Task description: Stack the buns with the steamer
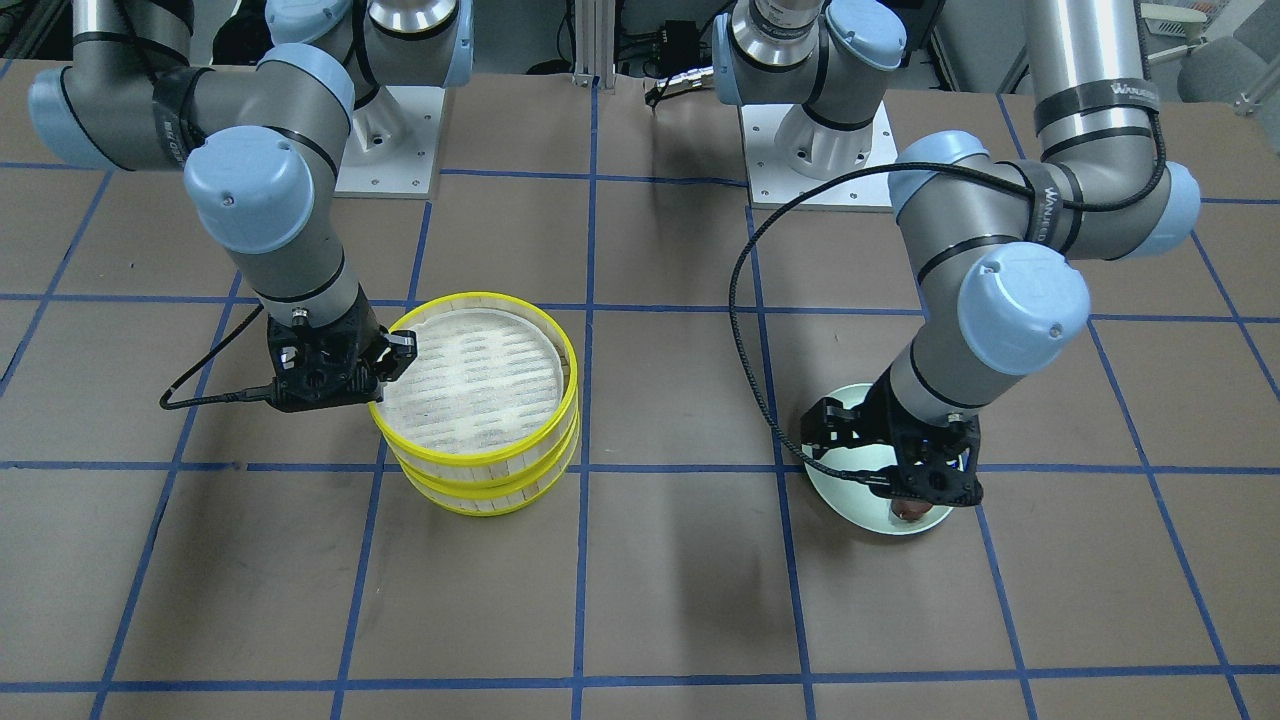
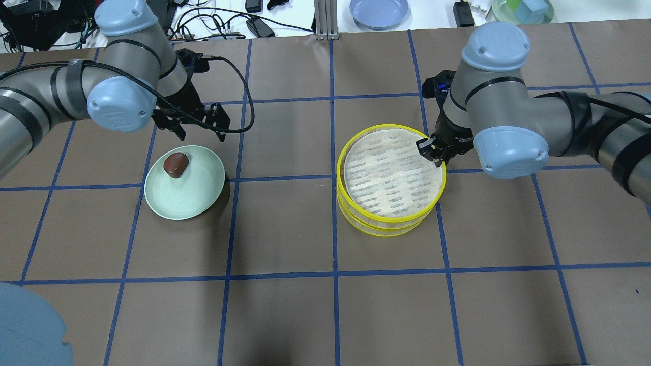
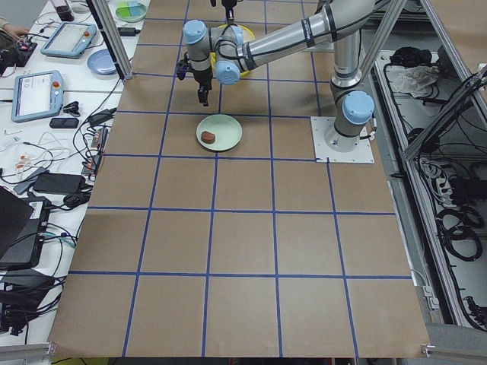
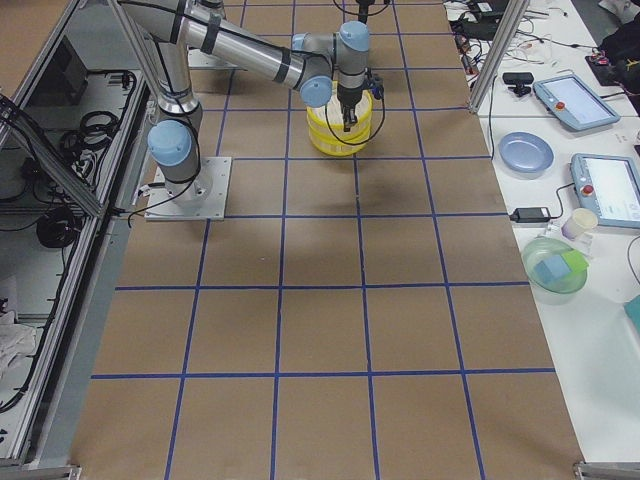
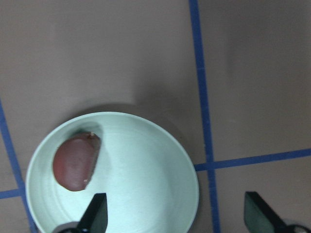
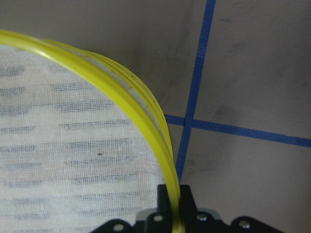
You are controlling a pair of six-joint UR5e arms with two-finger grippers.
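Two yellow-rimmed steamer trays are stacked: the top tray point(image 2: 391, 170) point(image 1: 470, 375) sits slightly askew on the lower one point(image 2: 386, 229) point(image 1: 490, 495). My right gripper point(image 2: 432, 151) point(image 1: 395, 350) point(image 6: 174, 204) is shut on the top tray's yellow rim point(image 6: 121, 87). The top tray's floor is covered with a white cloth. The dark reddish-brown bun point(image 2: 176, 164) point(image 5: 75, 162) lies on the mint-green plate point(image 2: 188, 195) point(image 5: 146, 174). My left gripper point(image 2: 201, 133) point(image 5: 177, 216) is open and empty above the plate's far edge, beside the bun. The pale cream bun is out of view.
The table is brown with a blue tape grid. Beyond its far edge stand a blue plate point(image 2: 379, 11), cables and a green bowl point(image 2: 524, 10). The arm bases point(image 1: 390, 140) point(image 1: 820, 150) stand on the robot's side.
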